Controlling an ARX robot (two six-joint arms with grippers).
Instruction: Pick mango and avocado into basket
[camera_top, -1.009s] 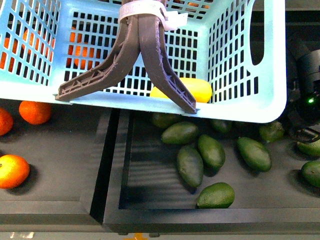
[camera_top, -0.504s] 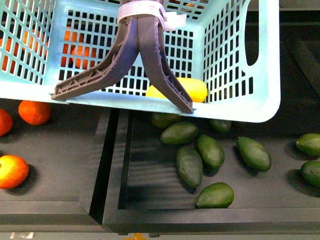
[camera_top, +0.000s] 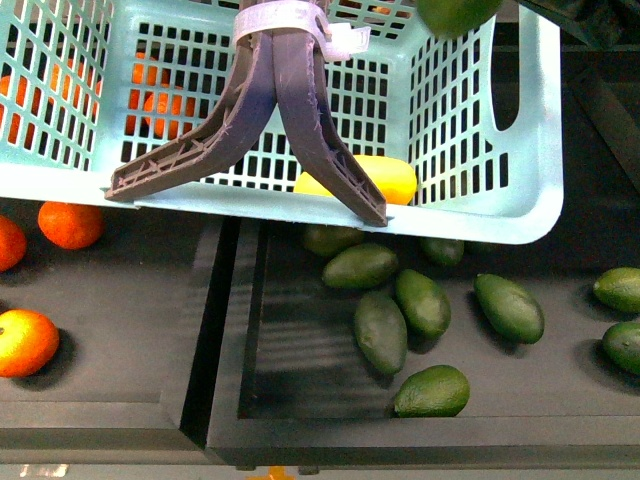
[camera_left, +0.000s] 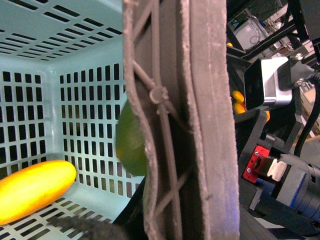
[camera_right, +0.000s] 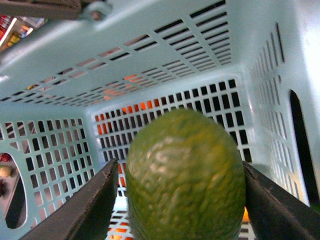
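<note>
**Front view:** The basket (camera_top: 520, 215) fills the upper part of the scene. Its grey-brown handles (camera_top: 285, 110) are swung up together and bound with white zip ties (camera_top: 290, 22). The mango (camera_top: 385, 175) lies inside on the basket floor, against the near wall toward the right. The avocado (camera_top: 455, 12) hangs over the basket's far right corner, cut off by the upper edge, with the dark right arm (camera_top: 590, 15) beside it. Loose avocados (camera_top: 380, 330) lie in a black tray (camera_top: 300, 400) near the basket, and oranges (camera_top: 70, 223) sit to the left.

**Left wrist view:** One handle (camera_left: 200, 125) stands very close. Past it are the basket's slotted walls (camera_left: 85, 115), the mango (camera_left: 32, 187) on the floor and the avocado (camera_left: 131, 137), partly hidden by the handle. The left gripper's fingers are not clearly seen, so its grip cannot be told.

**Right wrist view:** The right gripper (camera_right: 185, 200) is clamped on the avocado (camera_right: 185, 170), with one dark finger (camera_right: 92, 205) pressed against each side. It is spread as wide as the fruit. The basket's interior (camera_right: 150, 65) lies beyond.
</note>
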